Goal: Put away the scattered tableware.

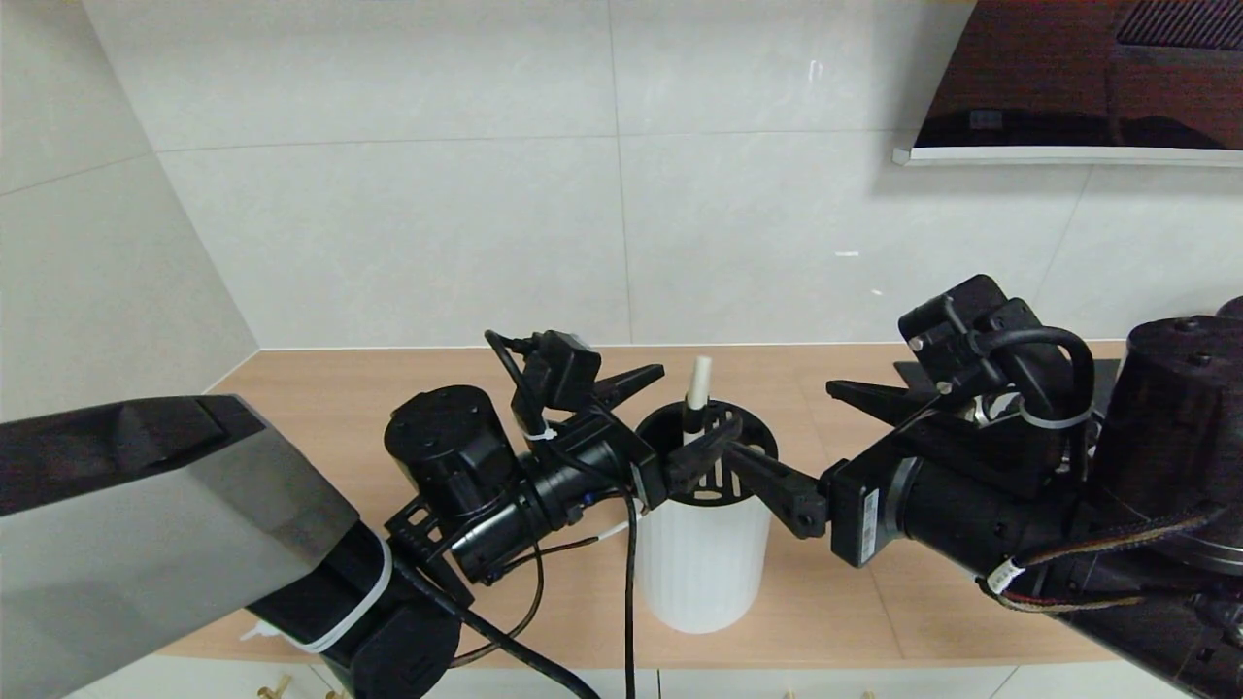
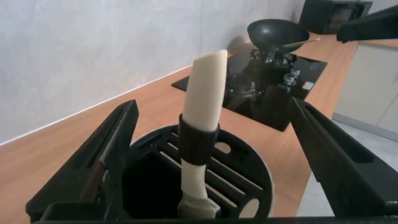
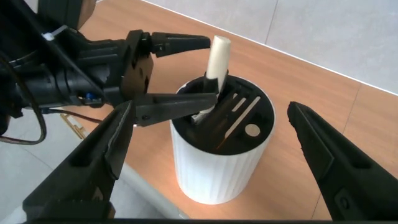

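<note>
A white ribbed utensil holder (image 1: 701, 568) with a black slotted top stands near the counter's front edge. One utensil with a cream handle (image 1: 698, 379) and a black band stands upright in a slot. My left gripper (image 1: 699, 400) is open, its fingers on either side of that handle without touching it; the left wrist view shows the handle (image 2: 205, 99) in the gap above the holder's rim (image 2: 264, 180). My right gripper (image 1: 780, 417) is open just right of the holder, its lower finger over the rim. From the right wrist, the holder (image 3: 214, 177) sits between its fingers.
A black cooktop (image 2: 264, 96) with a dark wok (image 2: 277, 34) lies on the wooden counter (image 1: 320, 408) to the right. A range hood (image 1: 1068, 87) hangs at the upper right. The tiled wall runs behind, and the counter's front edge is just below the holder.
</note>
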Available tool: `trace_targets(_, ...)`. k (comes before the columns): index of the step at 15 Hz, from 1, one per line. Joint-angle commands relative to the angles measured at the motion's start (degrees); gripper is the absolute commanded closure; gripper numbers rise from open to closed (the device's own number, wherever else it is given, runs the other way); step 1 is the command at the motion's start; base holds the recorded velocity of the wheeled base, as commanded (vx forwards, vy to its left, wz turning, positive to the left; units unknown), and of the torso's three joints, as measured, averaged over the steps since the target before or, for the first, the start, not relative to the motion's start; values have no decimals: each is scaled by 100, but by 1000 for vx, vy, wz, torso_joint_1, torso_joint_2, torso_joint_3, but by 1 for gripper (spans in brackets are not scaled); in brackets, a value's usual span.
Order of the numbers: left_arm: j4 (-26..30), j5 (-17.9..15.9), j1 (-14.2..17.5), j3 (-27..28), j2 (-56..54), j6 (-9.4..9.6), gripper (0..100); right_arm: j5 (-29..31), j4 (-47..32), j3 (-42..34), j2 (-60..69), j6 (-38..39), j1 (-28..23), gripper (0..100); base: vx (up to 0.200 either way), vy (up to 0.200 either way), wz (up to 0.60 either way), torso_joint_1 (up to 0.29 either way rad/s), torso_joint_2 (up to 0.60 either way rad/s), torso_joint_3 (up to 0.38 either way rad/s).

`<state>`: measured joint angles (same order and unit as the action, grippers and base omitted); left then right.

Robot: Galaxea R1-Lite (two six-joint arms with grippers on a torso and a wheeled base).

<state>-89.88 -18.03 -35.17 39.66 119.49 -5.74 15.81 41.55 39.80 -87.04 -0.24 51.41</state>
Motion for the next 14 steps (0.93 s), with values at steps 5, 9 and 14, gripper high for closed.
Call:
trace_targets(5,-12,168,-25,-345,-1429,-32,0,133,11,1,187,-72,-307,0,0,0,0,0,0,0)
trace_targets(9,261,353,63,-1276,-3011,-41,0,203,-6,-412,1119,-248,-834,0,0,0,0,0,0,0)
trace_targets(14,621,581,889,-2454,-4171,-217,0,194,-85,-1950,3158,-248,-2302,0,0,0,0,0,0,0)
